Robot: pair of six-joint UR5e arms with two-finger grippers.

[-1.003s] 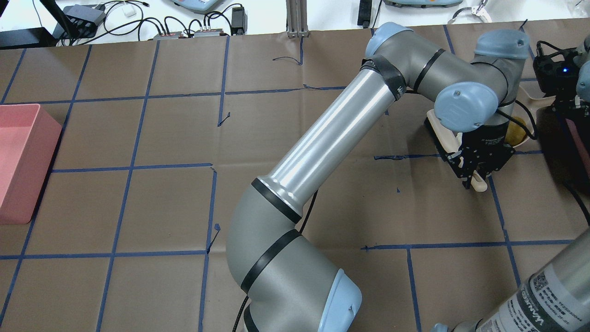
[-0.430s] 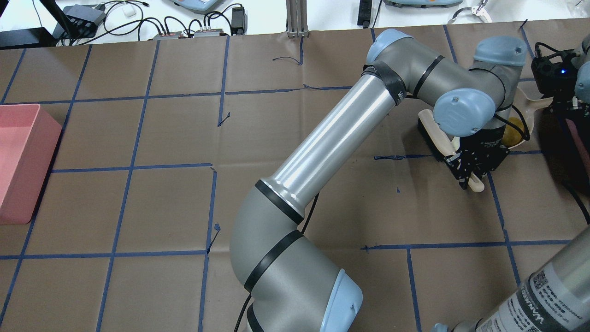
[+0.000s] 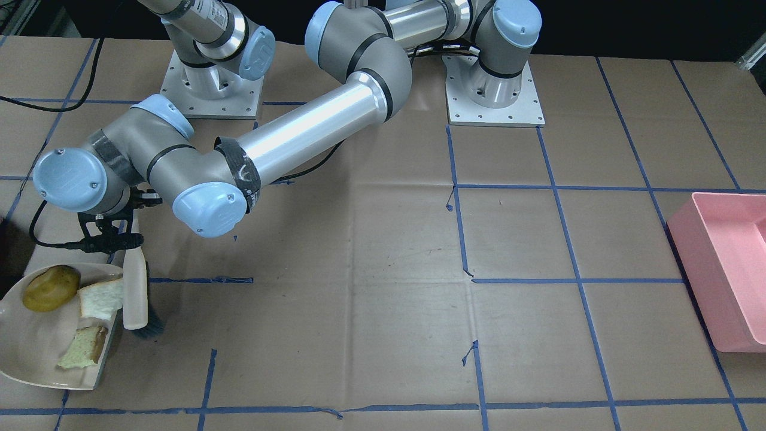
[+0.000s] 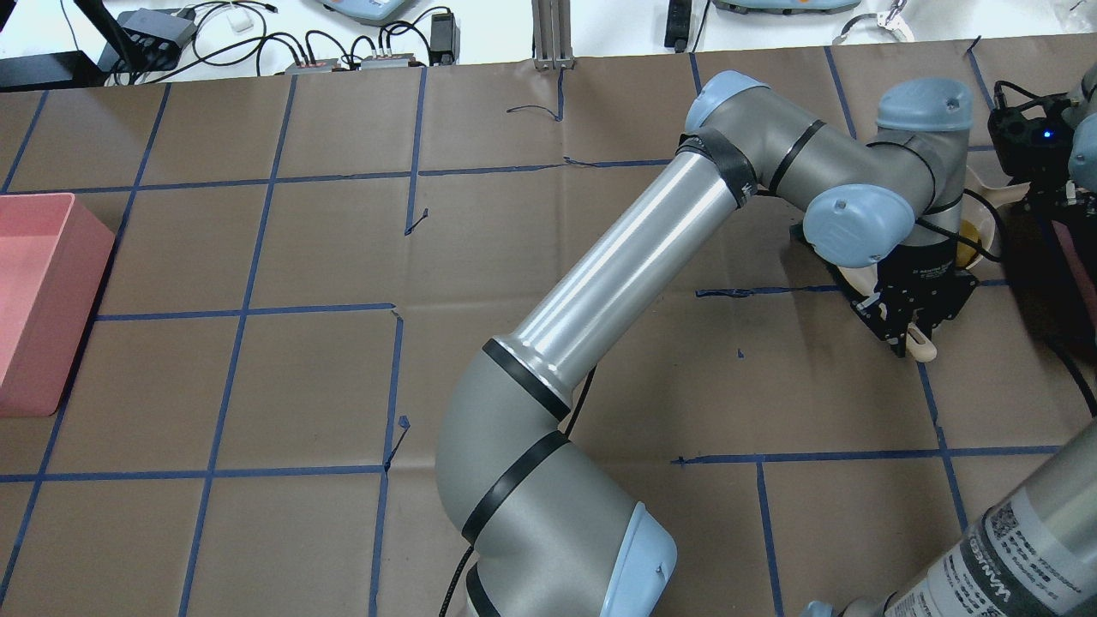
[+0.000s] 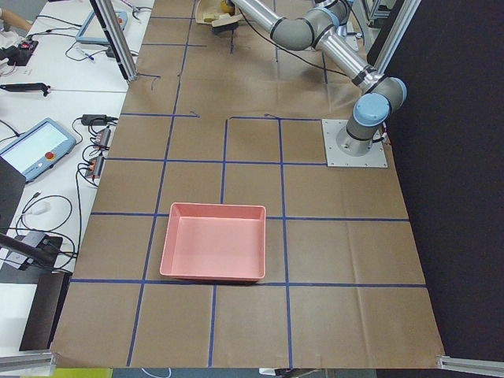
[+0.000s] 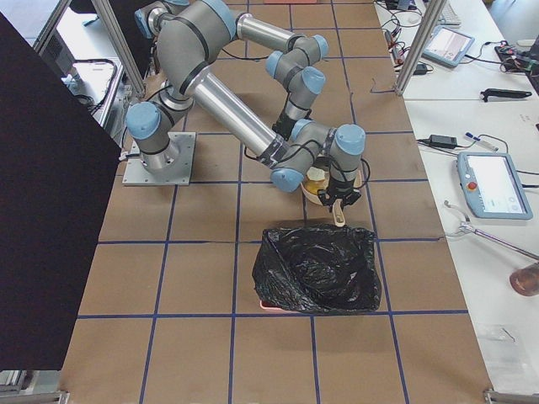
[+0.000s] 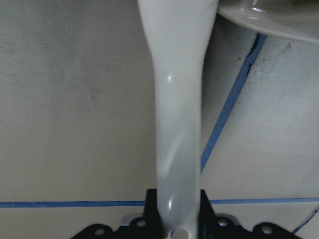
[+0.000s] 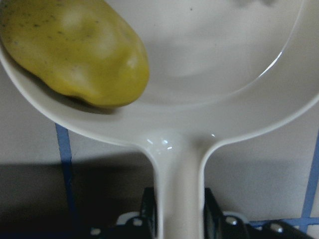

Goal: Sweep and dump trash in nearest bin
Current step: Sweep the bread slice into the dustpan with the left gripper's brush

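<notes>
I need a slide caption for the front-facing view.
Left gripper holds brush beside dustpan carrying fruit and two bread pieces.

Silver-grey tubular left arm (image 3: 311, 129) and right arm (image 3: 203, 24), pale-blue round joint caps (image 3: 209, 211), black bands (image 3: 239, 170); black cable (image 3: 431, 49) beside screwed square base plate (image 3: 520, 108).

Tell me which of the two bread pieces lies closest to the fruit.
The whiter bread piece, right beside the fruit in the dustpan. The other, tanner piece lies clearly apart from the fruit.
</notes>
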